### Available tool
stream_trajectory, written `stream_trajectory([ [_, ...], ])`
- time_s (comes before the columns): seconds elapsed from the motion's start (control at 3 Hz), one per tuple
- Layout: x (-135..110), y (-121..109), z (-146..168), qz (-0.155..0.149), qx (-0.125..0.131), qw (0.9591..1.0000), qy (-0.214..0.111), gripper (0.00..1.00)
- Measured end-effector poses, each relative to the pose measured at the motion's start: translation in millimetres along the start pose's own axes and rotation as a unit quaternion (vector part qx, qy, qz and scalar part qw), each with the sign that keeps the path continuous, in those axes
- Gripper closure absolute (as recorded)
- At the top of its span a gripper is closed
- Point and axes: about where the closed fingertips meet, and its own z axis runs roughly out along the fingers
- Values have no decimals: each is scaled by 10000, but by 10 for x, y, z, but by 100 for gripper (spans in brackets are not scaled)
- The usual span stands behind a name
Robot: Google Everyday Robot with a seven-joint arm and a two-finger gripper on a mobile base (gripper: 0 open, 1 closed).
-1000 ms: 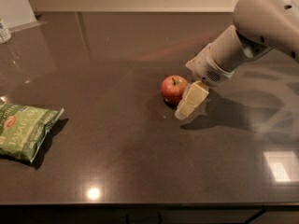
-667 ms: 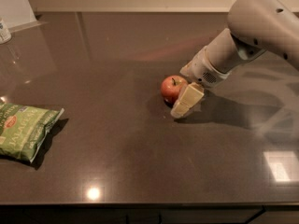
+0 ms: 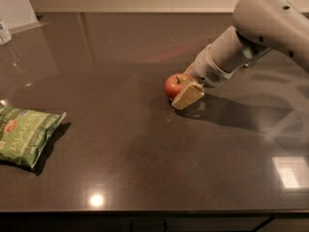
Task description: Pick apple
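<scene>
The apple, small, round and red with a short dark stem, sits on the dark countertop right of the middle. My gripper reaches in from the upper right on a pale grey arm. Its pale yellow tip lies against the apple's right front side and covers part of it. The side of the gripper behind the apple is hidden.
A green chip bag lies flat at the left edge of the countertop. A small bottle stands at the far left back corner. The counter's front edge runs along the bottom of the view.
The arm and gripper have moved left and closed in on the apple. The apple has shifted slightly left. The chip bag lies as before.
</scene>
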Motion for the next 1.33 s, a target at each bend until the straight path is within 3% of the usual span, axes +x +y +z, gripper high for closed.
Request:
stream_trajectory([
  [0.33,-201,-15,-159,-33,-10,9999,-128,85],
  [0.67,-504,-35,-430,-126,16,9997,-232,100],
  [1.0,-1001,-14,-933,-424,20,9987,-270,100],
  [1.33,-1001,-14,-932,-425,20,9987,-270,100],
])
